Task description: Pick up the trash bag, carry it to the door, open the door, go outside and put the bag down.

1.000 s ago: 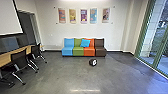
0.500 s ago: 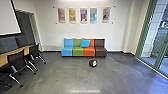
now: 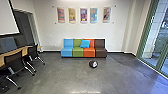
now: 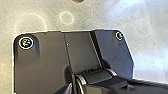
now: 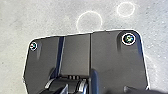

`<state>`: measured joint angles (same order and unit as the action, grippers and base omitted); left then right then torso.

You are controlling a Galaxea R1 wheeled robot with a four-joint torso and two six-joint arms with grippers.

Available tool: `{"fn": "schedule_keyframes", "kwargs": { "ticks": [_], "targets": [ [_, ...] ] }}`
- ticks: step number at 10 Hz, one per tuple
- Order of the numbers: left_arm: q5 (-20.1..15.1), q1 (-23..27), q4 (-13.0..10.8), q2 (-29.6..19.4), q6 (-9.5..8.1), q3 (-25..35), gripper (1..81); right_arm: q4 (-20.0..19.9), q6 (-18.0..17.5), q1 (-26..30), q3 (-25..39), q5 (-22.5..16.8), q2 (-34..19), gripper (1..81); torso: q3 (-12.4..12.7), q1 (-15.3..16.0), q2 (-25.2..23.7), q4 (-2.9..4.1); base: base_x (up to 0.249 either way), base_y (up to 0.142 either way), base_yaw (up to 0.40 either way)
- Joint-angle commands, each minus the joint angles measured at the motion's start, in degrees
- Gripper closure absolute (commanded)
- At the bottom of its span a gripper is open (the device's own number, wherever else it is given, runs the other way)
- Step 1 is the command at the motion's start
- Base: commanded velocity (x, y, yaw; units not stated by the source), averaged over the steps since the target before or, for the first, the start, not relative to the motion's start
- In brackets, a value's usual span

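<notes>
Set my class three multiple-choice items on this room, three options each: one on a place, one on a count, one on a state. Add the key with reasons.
1. Where is the blue cushion?
A. On the sofa
B. On the floor
C. On a shelf

2. How many pictures hang in the row on the wall?
A. Three
B. Eight
C. Five

3. How are the chairs at the desk placed?
A. Tipped onto their backs
B. Upright
C. Stacked on each other

Key:
1 A: the cushion leans on the backrest where the green and orange seats meet.
2 C: five separate panels hang side by side above the sofa.
3 B: their backs rise above the seats, with the legs below.
</notes>
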<state>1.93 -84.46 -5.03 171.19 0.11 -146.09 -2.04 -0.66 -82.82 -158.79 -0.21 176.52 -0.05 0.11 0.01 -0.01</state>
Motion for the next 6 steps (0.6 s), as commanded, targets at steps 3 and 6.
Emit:
{"fn": "schedule_keyframes", "kwargs": {
  "ticks": [3,6],
  "targets": [
    [-2.63,3.29,-0.50,-0.66,0.24,0.37,1.0,0.54,0.57,2.79,2.60,-5.85,-2.10,1.0,0.00,-0.02,-0.01,0.00,0.132,0.000,0.000],
    [-2.63,2.76,-0.41,-1.64,0.24,0.46,1.0,-0.25,0.39,0.94,13.26,-5.86,-8.09,1.0,0.00,0.05,-0.01,0.00,0.100,0.000,0.000]
  ]
}}
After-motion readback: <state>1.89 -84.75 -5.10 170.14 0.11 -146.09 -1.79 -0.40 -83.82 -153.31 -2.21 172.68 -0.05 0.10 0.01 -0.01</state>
